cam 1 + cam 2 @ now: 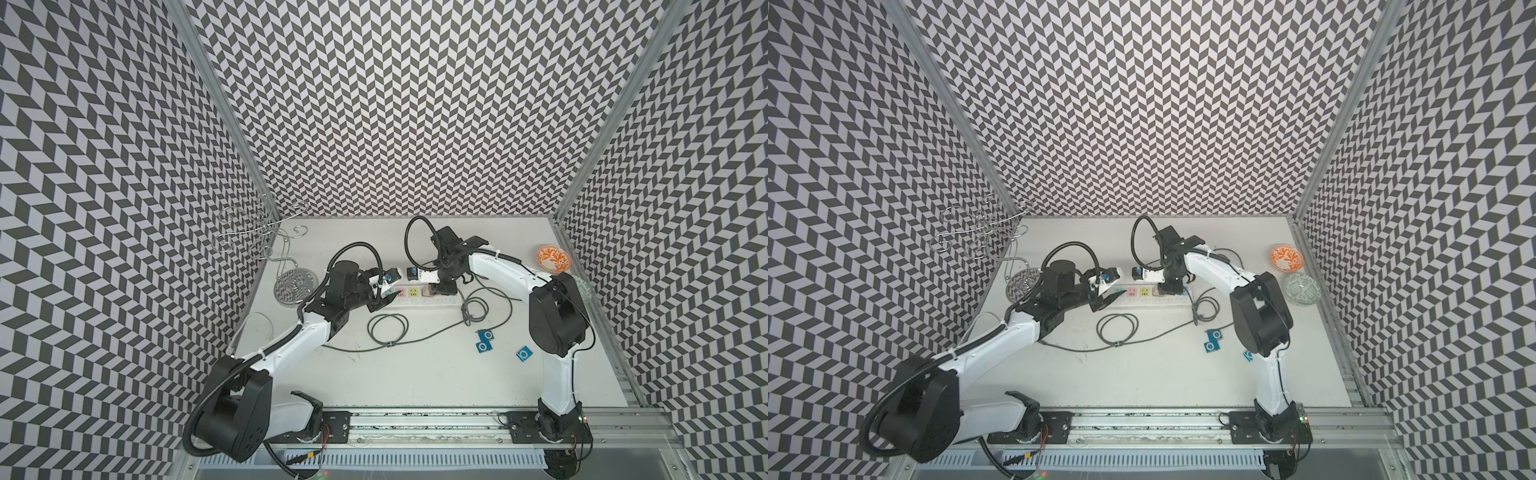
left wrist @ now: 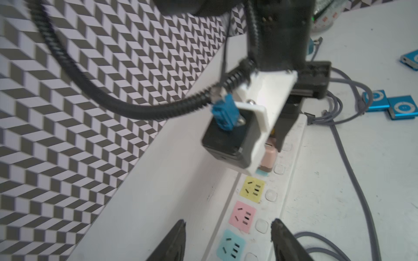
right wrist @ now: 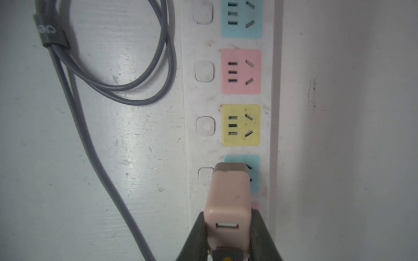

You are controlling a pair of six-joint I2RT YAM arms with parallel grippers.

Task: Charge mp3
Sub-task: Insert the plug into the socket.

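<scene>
Clamping my right gripper point(image 3: 228, 228) on the pink USB charger point(image 3: 228, 196), tipped over a blue socket point(image 3: 253, 178) of the power strip point(image 3: 203, 99). Left gripper point(image 2: 228, 223) hangs spread wide above that strip. 3 blue mp3 players point(image 1: 484, 346) lie on the table point(image 1: 415, 374) near my right arm.

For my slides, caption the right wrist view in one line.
Right jaws hold a pink USB charger at a blue socket of the power strip, grey cable alongside.
</scene>
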